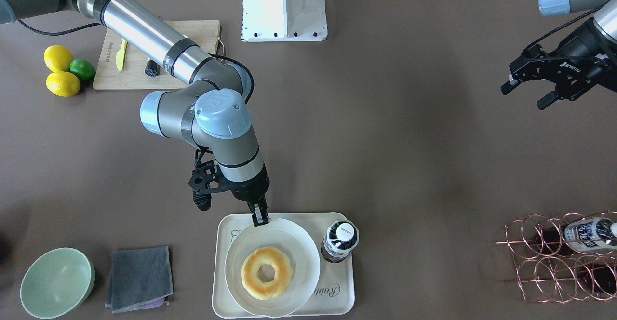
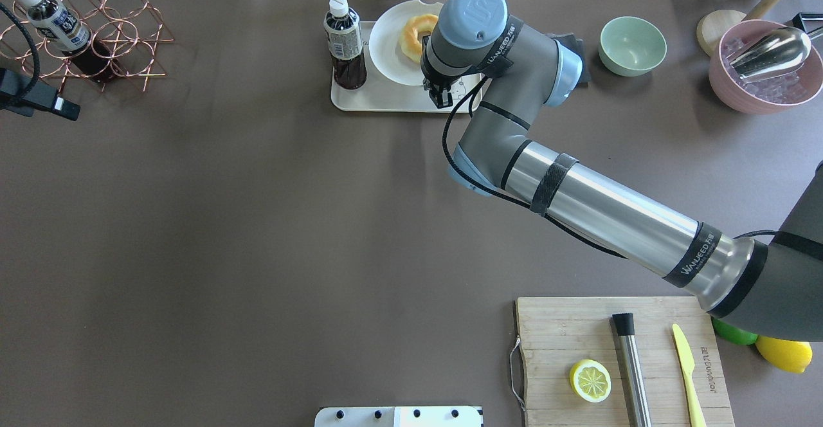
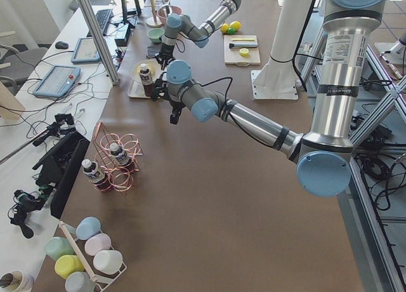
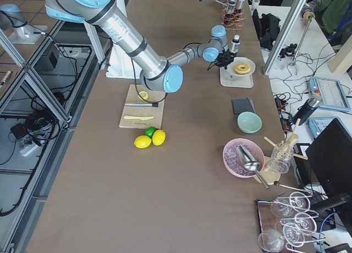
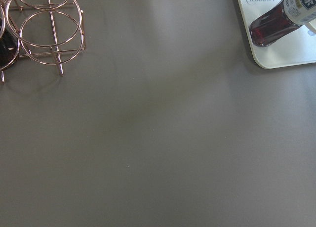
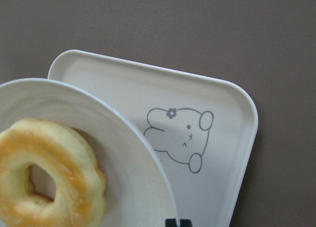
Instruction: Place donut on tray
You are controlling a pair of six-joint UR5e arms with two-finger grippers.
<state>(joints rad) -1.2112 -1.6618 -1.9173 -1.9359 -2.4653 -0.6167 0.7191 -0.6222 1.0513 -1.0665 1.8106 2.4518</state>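
Right hand (image 1: 260,220), fingers nearly closed and apparently pinching the robot-side rim of the white plate (image 1: 303,243); the donut (image 1: 266,273) lies flat just beyond the fingertips on that plate, which rests on the tray (image 1: 344,303); left hand (image 1: 524,96) spread open, empty, well apart.

Right gripper (image 1: 260,220) reaches far, pointing down, jaws pinched on the plate (image 1: 301,243) rim (fingertips together); left gripper (image 1: 524,96) hangs left, jaws apart.

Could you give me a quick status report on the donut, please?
Right tool pinching white plate rim; left tool open, away. Donut on plate, plate on tray. Bottle beside it.
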